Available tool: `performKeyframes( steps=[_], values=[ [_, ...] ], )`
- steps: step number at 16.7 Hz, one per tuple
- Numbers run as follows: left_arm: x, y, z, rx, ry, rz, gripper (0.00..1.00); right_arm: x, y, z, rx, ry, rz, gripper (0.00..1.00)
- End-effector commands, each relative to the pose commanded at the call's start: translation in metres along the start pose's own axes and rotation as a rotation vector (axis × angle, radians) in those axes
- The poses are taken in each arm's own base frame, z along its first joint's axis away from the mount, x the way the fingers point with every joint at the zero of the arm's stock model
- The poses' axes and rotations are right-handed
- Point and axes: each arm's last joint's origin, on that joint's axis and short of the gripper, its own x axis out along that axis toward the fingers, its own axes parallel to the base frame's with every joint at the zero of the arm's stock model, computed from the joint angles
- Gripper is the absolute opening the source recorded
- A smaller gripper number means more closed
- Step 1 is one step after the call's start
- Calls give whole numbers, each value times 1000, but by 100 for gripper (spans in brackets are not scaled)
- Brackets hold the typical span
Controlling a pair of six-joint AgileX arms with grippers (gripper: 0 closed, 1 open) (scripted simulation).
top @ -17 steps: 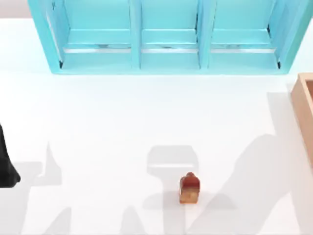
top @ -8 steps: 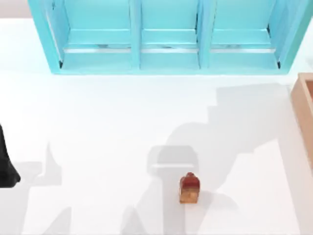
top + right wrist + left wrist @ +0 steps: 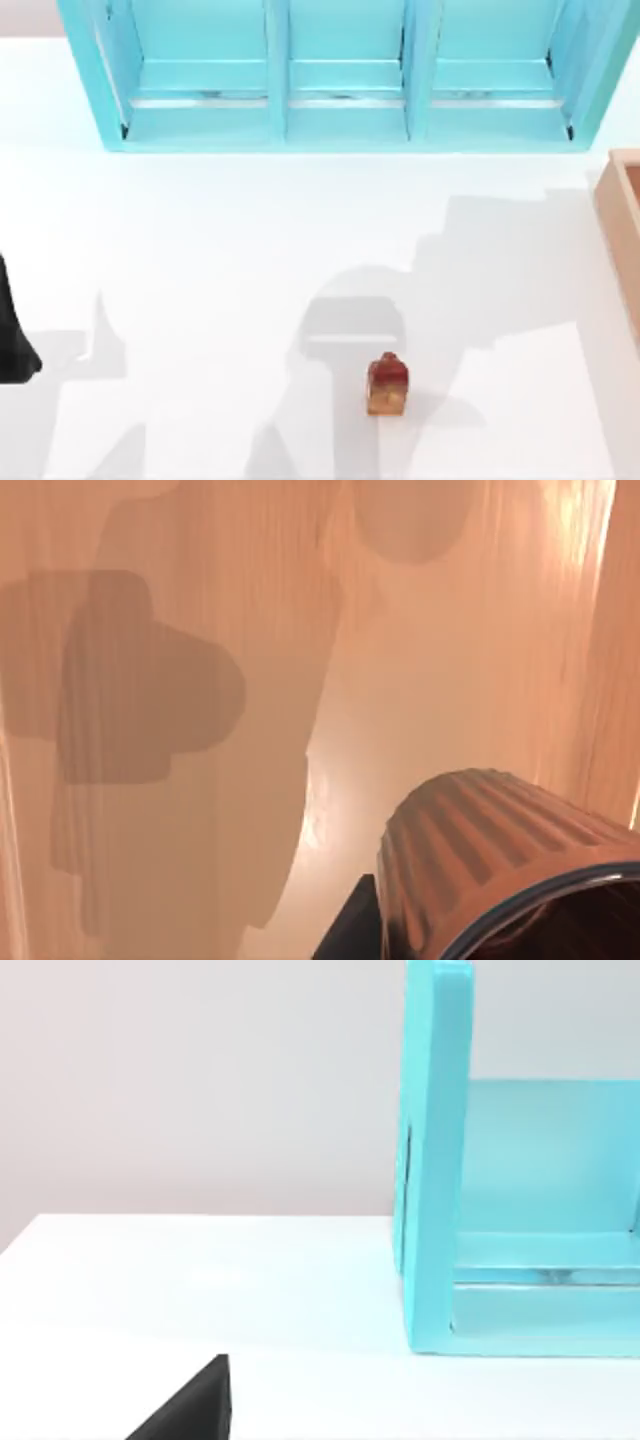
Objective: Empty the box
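- Right claw's opening cannot be told; a ribbed brown cup (image 3: pixel 500 850) sits close over the box (image 3: pixel 300 680) floor
- Lift straight, clearing the box walls
- Left arm (image 3: pixel 12 330) parked well left of the box

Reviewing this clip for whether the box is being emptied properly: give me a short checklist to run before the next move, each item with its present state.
1. Box located, at the table's right edge: ok.
2. Right wrist camera looks onto the box's wooden inside: ok.
3. An item left to take out, a ribbed brown cup-like object close to that camera: ok.
4. Right gripper's grasp on that object: cannot tell.
5. One small brown item already out on the white table: ok.
6. Left arm parked at the left edge, away from the box: ok.
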Motion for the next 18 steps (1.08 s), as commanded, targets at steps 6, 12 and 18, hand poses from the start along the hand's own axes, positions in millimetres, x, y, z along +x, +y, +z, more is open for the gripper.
performKeyframes(
  steps=[6, 12, 18],
  values=[
    [0, 0, 0, 0, 0, 0, 100, -10, -14, -17, 39, 82, 18, 0],
    [0, 0, 0, 0, 0, 0, 100, -6, -2, -7, 32, 73, 18, 0],
    [0, 0, 0, 0, 0, 0, 100, -9, 109, 46, -9, -86, 7, 0]
  ],
)
